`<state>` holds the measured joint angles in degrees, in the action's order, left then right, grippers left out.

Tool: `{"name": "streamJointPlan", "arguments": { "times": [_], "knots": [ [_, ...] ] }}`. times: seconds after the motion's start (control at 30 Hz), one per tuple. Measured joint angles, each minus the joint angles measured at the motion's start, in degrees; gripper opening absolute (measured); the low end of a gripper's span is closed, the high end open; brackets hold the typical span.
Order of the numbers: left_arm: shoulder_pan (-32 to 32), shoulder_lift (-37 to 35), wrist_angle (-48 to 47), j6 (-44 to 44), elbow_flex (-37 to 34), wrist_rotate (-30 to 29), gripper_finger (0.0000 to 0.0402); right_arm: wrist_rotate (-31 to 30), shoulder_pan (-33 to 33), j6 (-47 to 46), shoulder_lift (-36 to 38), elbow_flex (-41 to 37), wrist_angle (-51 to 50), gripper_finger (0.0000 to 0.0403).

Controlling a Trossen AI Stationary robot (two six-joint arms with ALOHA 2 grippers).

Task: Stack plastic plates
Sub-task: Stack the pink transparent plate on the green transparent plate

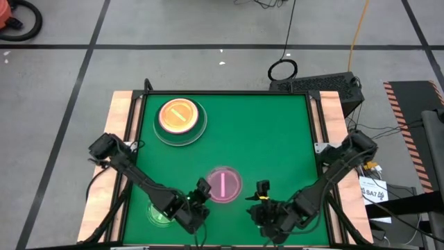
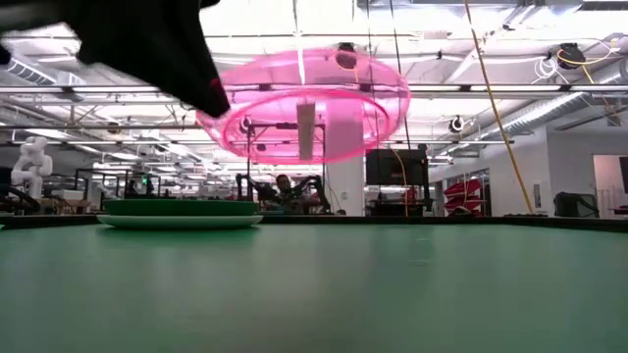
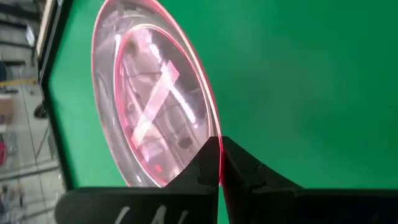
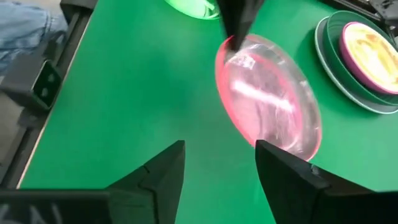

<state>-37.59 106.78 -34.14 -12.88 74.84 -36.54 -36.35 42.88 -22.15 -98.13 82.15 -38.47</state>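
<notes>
My left gripper (image 1: 203, 189) is shut on a see-through pink plate with a pale stripe (image 1: 223, 184), which hangs in the air above the table's near middle (image 2: 304, 103). My right gripper (image 1: 262, 189) stands open just right of that plate, touching nothing (image 4: 221, 165). A see-through green plate (image 1: 158, 212) lies flat on the table near the front left, partly under my left arm. At the far left a stack (image 1: 179, 118) rests flat on the table: an amber plate on a pink one, on dark-green and white ones. My left gripper pinches the pink plate's rim (image 3: 214, 146) between its two fingers, on the plate's near-left side. The fingers slant down from the table's near left. The plate is lifted clear of the table (image 2: 304, 147) and stands out beyond the fingertips, roughly level with a slight tilt.
Bare green mat (image 1: 277, 139) fills the table's middle and right. A black frame and wooden strips (image 1: 121, 111) run along the table's sides. Beyond the far edge a dark box and cables (image 1: 319, 83) lie on the floor.
</notes>
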Motion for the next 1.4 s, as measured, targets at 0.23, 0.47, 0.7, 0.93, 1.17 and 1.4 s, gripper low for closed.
{"name": "streamJointPlan", "arguments": {
  "times": [0.23, 0.47, 0.7, 0.93, 1.17, 1.4],
  "knots": [
    [4.7, -0.5, -16.9, 1.4, 9.1, 0.0, 0.0006, 0.0, 1.8, -1.4, 0.2, 0.0, -2.7, 0.0179],
    [12.0, -8.4, -24.3, 5.1, 7.3, 2.1, 0.0006, 0.1, 1.9, -3.8, 0.2, 0.0, -5.0, 0.0168],
    [18.2, -21.8, -21.9, 4.2, -2.6, 3.8, 0.0005, 0.1, 1.8, -4.2, 0.2, 0.0, -6.0, 0.0164],
    [23.8, -33.5, -19.2, 5.0, -12.5, 4.3, 0.0005, 0.1, 1.8, -4.2, 0.2, 0.0, -6.0, 0.0164],
    [30.9, -39.8, -15.5, 3.3, -21.6, 6.5, 0.0005, 0.1, 1.7, -4.1, 0.2, 0.0, -6.0, 0.0164],
    [36.7, -40.6, -15.0, 3.9, -25.7, 8.6, 0.0005, -0.1, 1.7, -3.3, 0.2, 0.0, -6.2, 0.0164]
  ]
}}
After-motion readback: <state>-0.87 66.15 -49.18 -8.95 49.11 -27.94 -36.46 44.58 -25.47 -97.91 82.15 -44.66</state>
